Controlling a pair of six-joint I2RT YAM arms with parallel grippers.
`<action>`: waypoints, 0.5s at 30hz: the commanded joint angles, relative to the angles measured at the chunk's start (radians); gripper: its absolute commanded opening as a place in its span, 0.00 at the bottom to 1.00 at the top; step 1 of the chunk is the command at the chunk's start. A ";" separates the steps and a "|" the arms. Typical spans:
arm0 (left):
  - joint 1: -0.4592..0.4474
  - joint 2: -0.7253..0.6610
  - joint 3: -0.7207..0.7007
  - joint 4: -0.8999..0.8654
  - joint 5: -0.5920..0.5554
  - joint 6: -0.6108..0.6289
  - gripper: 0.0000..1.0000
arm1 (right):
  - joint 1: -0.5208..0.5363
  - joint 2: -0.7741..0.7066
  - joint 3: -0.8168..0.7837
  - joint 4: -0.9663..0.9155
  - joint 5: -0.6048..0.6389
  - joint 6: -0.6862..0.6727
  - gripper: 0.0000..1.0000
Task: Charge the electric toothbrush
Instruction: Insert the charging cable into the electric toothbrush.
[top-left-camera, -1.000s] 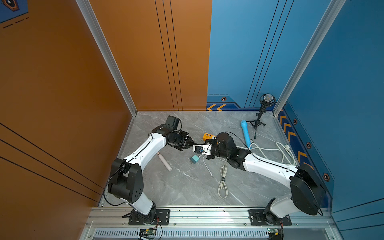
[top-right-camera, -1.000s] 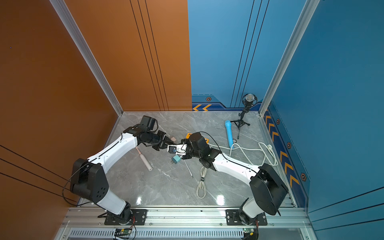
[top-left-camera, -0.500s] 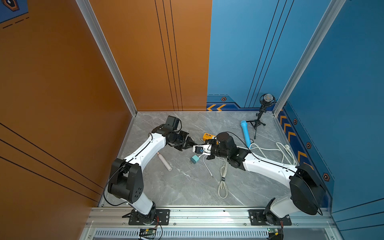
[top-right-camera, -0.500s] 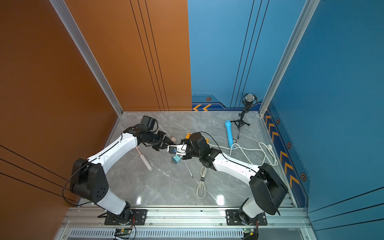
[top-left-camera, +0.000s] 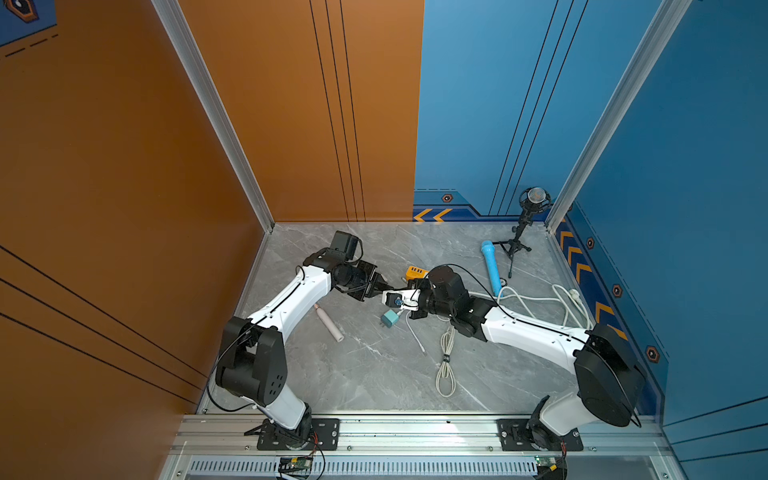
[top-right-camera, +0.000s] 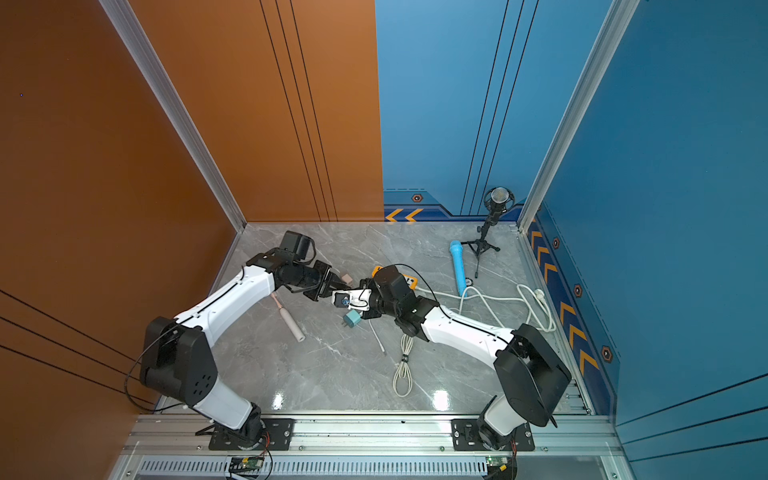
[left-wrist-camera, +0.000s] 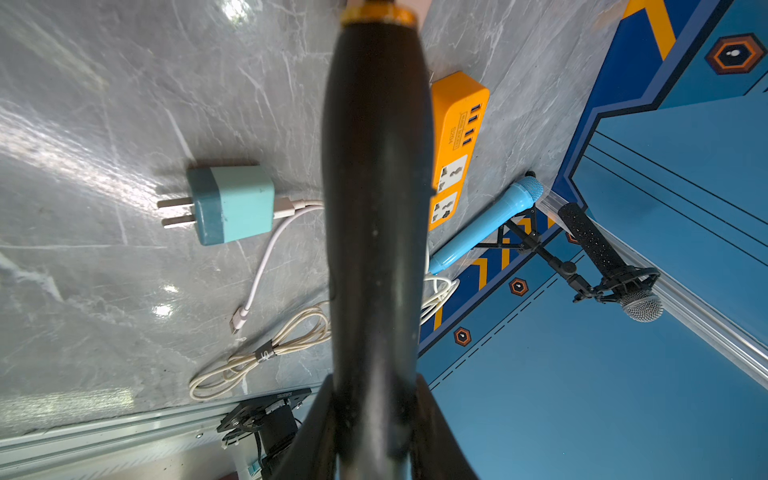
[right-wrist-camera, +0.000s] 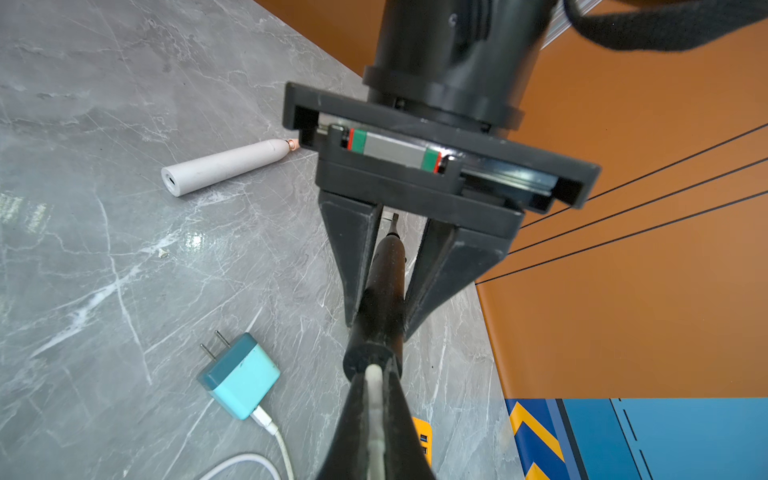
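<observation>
No change over the last second. Left gripper (right-wrist-camera: 380, 326) pinches the black toothbrush (right-wrist-camera: 384, 270) mid-table, off the surface. Right gripper (right-wrist-camera: 376, 376) clamps the plug (right-wrist-camera: 372, 392) at its base. Insertion likely underway, seating unconfirmed.

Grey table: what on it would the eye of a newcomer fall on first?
At the middle of the grey table, the left gripper clamps a black toothbrush, and the right gripper holds a white plug at its base end. Close by, a teal charger lies on the table; a blue microphone lies toward the far right corner.
</observation>
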 joint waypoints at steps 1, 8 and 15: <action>-0.018 -0.009 0.048 -0.019 0.059 0.035 0.00 | -0.002 0.033 0.017 0.006 0.053 0.018 0.00; -0.042 -0.023 0.052 0.012 0.083 0.022 0.00 | -0.002 0.050 0.027 0.060 0.071 0.057 0.00; -0.129 -0.056 0.064 0.080 0.109 -0.024 0.00 | 0.000 0.093 0.014 0.189 0.129 0.002 0.00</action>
